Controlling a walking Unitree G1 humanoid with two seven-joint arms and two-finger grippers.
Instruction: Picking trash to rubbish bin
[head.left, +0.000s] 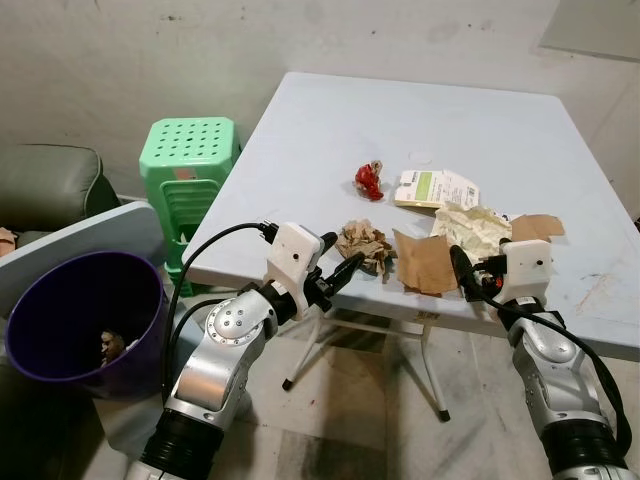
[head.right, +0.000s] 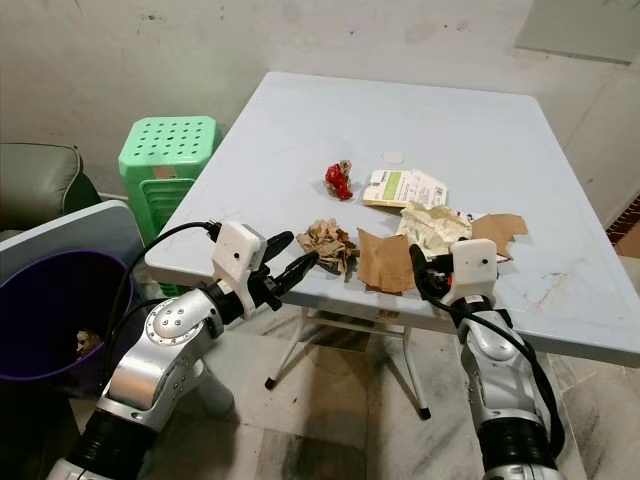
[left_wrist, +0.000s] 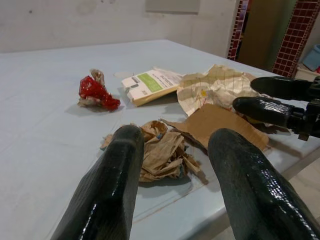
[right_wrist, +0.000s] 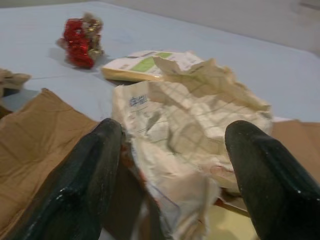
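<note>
Head views: trash lay on the table (head.left: 300, 130), well apart from the purple bin (head.left: 80, 310) on the floor.

Left wrist: left end effector (left_wrist: 172, 170), open, framed the brown paper ball (left_wrist: 162, 155), ready to grasp.

Right wrist: right end effector (right_wrist: 172, 172), open, straddled the crumpled white paper (right_wrist: 195, 125).

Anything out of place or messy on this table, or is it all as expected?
Yes: litter sits scattered near the front edge of the table: a crumpled brown paper ball, torn cardboard, crumpled cream paper, a red wrapper and a flat packet. Both open claws, left and right, face it.
</note>
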